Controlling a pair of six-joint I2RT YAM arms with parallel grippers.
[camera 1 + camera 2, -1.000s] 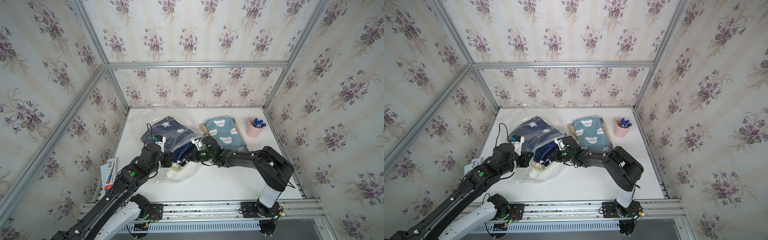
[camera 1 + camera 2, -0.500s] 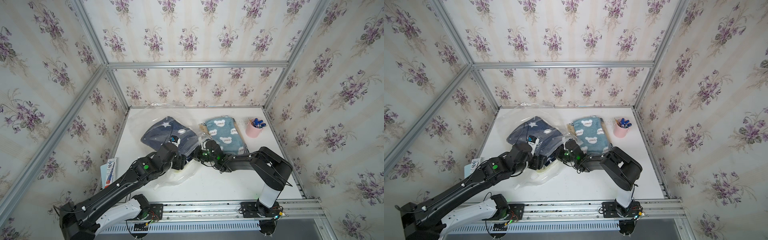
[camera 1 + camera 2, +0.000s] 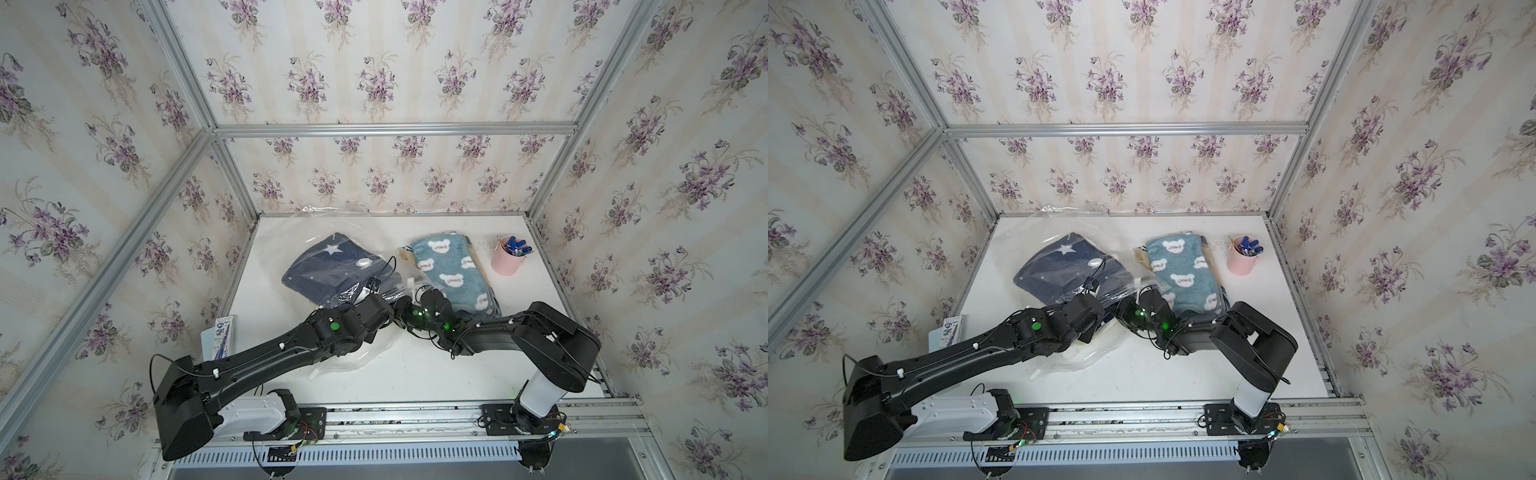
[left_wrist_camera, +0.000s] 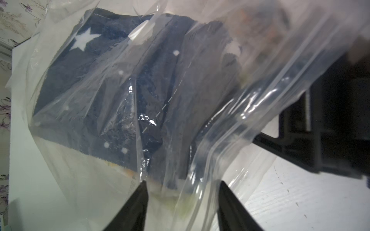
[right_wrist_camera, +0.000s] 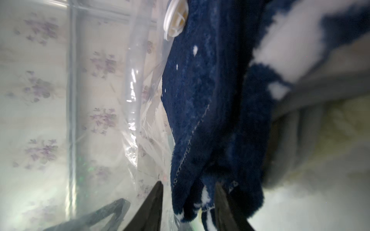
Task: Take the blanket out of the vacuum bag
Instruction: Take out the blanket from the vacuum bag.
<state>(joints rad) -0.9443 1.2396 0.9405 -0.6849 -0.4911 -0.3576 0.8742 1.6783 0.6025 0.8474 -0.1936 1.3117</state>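
Glossy crinkled plastic vacuum bag (image 4: 250, 96), fuzzy matt cloth blanket (image 5: 200, 100)

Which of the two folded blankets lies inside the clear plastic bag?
The navy star-patterned blanket, inside the vacuum bag; the teal bear-print blanket lies outside it.

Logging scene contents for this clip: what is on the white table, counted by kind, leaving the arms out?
Blankets: 2 (navy star blanket inside the bag, teal bear blanket lying beside it)
Bags: 1 (vacuum bag, clear plastic)
Cups: 1 (pink cup, holding pens)
Boxes: 1 (small printed box at the left edge)
Total: at least 5
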